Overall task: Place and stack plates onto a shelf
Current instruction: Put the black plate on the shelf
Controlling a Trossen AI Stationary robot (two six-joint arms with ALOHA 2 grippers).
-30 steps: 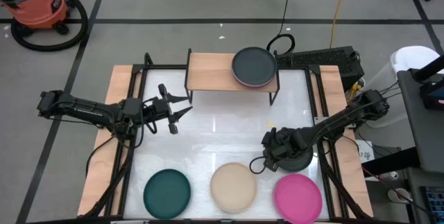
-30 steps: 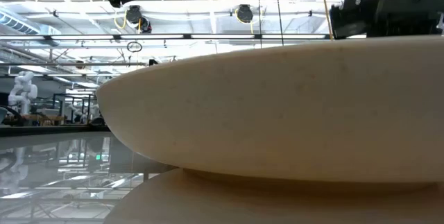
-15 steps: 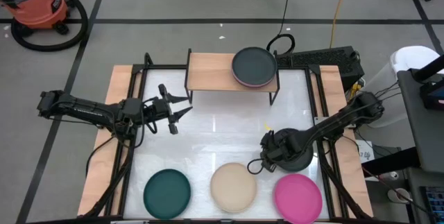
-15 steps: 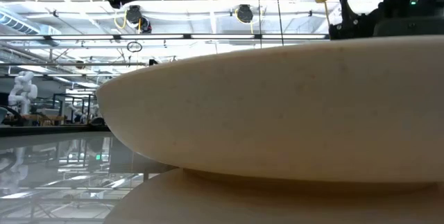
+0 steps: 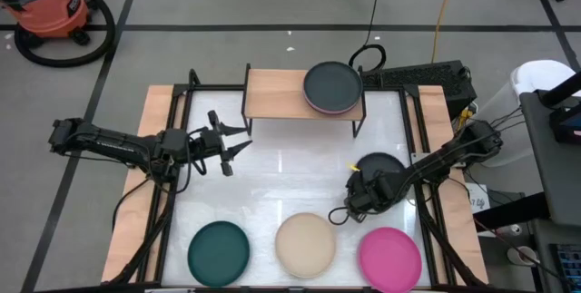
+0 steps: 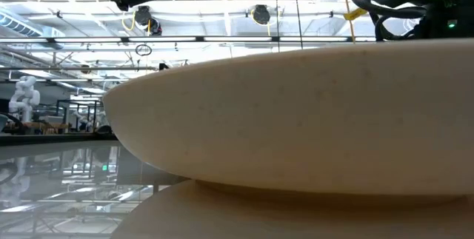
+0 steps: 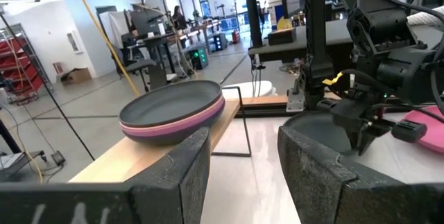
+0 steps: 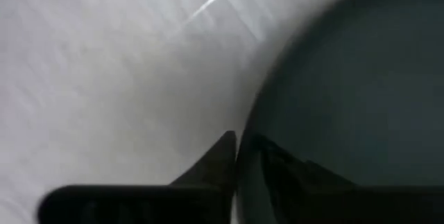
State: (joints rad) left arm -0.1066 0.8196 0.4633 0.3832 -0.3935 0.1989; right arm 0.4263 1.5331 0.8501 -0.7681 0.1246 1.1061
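Observation:
The shelf (image 5: pixel 277 93), a light-wood board on black legs, stands at the table's far edge. It carries a dark grey plate on a purple one (image 5: pixel 332 87); the left wrist view shows this stack (image 7: pixel 173 109) too. A dark teal plate (image 5: pixel 218 250), a beige plate (image 5: pixel 306 243) and a magenta plate (image 5: pixel 390 257) lie flat along the near edge. My right gripper (image 5: pixel 357 190) is shut on another dark plate (image 5: pixel 381 164) right of centre. My left gripper (image 5: pixel 234 145) hovers open over the table's left part, pointing toward the shelf. The beige plate (image 6: pixel 296 120) fills the low view. My right gripper pinches the dark plate by its rim (image 8: pixel 244 148), on the plate's left side. One finger (image 8: pixel 220 156) is outside the rim and the other (image 8: pixel 281 168) lies over the plate's inner face. The plate extends from the fingers toward the far right. Whether any part rests on the table, I cannot tell.
Black frame rails and wooden side strips (image 5: pixel 154 130) run along both sides of the white table top. The shelf's left half is bare board. A cable (image 5: pixel 336 213) loops above the table from the right gripper's wrist. Bare white top (image 5: pixel 290 170) lies between the shelf and the near row.
The dark plate lay under my right gripper near the magenta plate. It now shows farther toward the far edge, beyond the gripper. My right arm has swung with it, its wrist turning. My left arm has kept still.

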